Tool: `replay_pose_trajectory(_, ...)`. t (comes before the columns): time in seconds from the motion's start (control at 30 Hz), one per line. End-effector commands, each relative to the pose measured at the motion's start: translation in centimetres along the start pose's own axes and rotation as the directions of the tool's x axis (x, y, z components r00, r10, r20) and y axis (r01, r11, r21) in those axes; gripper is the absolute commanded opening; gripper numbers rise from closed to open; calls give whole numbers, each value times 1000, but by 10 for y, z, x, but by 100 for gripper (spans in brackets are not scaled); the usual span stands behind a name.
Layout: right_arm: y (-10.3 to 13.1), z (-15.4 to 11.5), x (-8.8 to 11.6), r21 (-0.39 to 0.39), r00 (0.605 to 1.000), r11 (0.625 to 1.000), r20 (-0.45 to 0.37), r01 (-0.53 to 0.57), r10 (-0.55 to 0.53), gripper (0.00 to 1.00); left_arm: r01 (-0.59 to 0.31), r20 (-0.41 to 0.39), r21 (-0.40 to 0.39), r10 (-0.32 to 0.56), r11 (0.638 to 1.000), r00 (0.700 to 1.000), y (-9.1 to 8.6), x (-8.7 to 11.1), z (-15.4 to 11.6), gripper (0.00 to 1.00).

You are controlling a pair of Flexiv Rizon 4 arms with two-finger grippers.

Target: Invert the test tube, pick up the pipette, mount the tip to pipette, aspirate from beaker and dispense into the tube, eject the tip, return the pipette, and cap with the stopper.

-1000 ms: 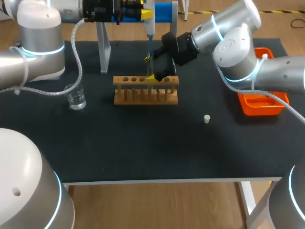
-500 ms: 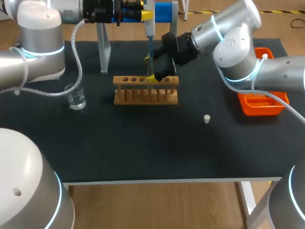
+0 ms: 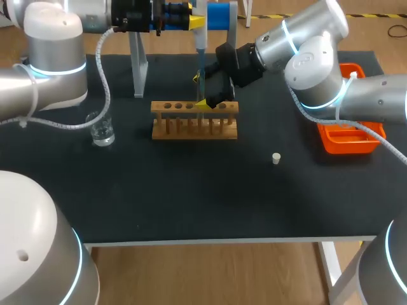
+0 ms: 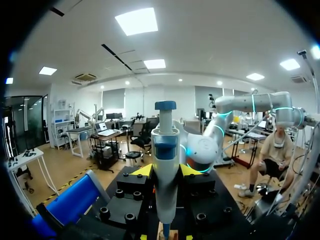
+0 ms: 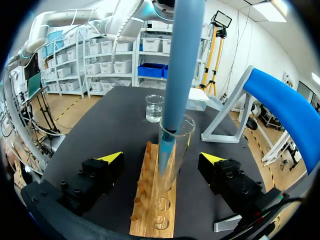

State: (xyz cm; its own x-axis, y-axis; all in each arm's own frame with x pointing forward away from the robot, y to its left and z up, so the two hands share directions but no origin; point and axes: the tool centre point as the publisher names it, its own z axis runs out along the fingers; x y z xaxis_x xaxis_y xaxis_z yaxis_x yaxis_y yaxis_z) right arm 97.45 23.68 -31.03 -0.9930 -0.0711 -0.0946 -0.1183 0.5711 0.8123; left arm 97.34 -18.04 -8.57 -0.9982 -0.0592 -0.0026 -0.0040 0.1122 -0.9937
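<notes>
One rack (image 3: 194,121): wooden, our landmark.
left gripper (image 4: 166,171): we clamp it on the pipette (image 3: 200,39), upright above the rack.
tip (image 5: 181,65): blue, reaching down into the tube (image 5: 170,175).
tube: standing in the rack.
right gripper (image 5: 161,157): spread wide, flanking the tube without touching.
beaker (image 3: 102,130): left of the rack.
stopper (image 3: 276,158): right of the rack, nearer us.

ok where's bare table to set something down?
Bare: the wide front strip of table from rack to the near edge, broken only by the stopper; also between beaker and rack. Crowded: above the rack, where the pipette enters the test tube.
</notes>
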Motion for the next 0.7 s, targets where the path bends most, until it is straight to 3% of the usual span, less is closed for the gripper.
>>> replay_pose_trajectory(0.03,1,-2,0,4,1000,1000,-2,-1,1,100,-1,-3,0,1,1000,1000,0,-2,1,0)
replay_pose_trajectory(0.7,1,-2,0,4,1000,1000,-2,-1,1,100,-12,6,3,12,1000,1000,-5,-7,-2,0)
